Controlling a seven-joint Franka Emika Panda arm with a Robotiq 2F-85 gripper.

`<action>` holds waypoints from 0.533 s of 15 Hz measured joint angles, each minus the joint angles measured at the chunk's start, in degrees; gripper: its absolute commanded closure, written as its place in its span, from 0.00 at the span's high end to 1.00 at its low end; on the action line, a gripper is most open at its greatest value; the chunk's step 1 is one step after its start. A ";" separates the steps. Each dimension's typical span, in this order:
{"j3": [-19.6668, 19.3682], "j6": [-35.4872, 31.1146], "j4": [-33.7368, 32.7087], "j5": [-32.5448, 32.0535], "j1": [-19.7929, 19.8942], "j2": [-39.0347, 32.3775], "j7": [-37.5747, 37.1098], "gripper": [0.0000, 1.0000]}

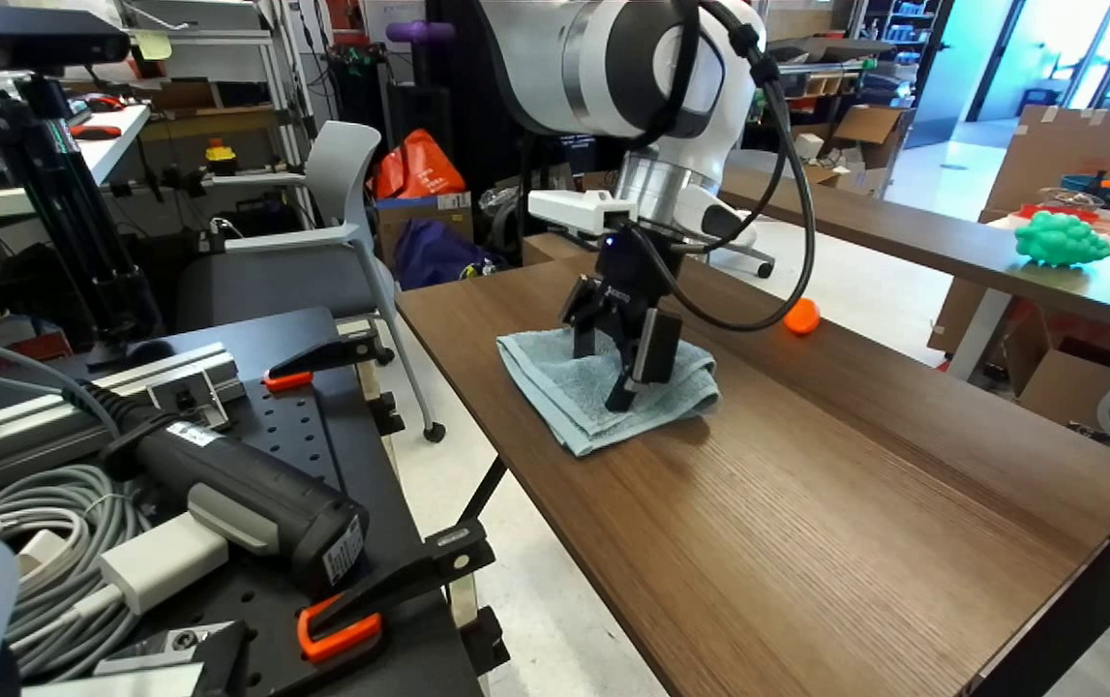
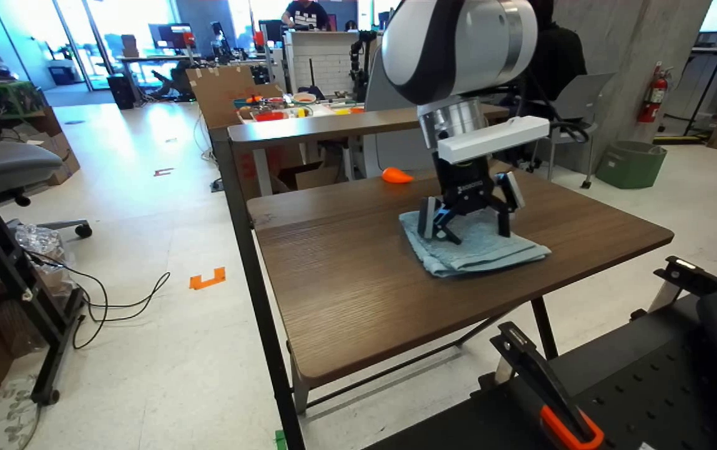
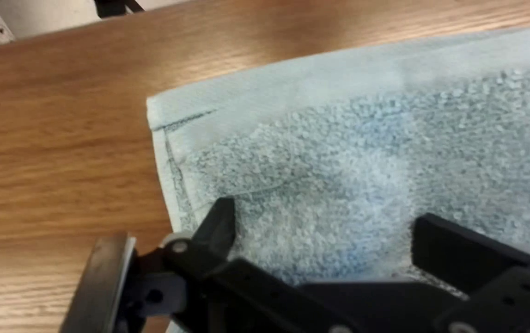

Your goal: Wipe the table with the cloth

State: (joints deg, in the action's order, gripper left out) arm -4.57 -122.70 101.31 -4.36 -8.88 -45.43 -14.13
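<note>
Gripper [image 2: 479, 236] spread wide over a folded terry cloth [image 3: 338, 152]

Its two fingers [image 3: 221, 222] stand well apart, pointing down, with light-blue fabric flat between them; the tips seem to meet the cloth, though how hard they press cannot be told. The cloth lies in folded layers on the wood-grain table [image 2: 345, 281], near the long edge that faces the black perforated bench [image 1: 298, 421].

My guess is that wiping with the open fingers is the step in hand. On layers this flat, the fingers could skate over the pile when moved along, or drag only the top one, and the fold would then open and trail behind the wipe. Driving too low could jam the tips against the wood; too light a press could let the cloth slip at the next drag.

Toward the bench there is little margin: a stroke that way might carry a corner over the edge, where floor [image 1: 535, 581] shows in the gap. More tabletop stretches toward the black upright [image 2: 250, 262], probably the better direction for sweeping. Near the opposite long edge sits an orange teardrop-shaped object [image 2: 397, 175], well apart from the cloth; an overlong stroke across might knock it off.
</note>
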 measured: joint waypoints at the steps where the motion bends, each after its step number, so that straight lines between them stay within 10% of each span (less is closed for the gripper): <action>1: -1.32 0.00 1.08 -0.07 0.24 0.47 -1.36 1.00; 8: -6.71 0.47 1.89 2.26 6.66 -0.25 -10.22 1.00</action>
State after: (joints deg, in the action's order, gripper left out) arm -11.28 -122.23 103.20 -2.09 -2.22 -45.68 -24.35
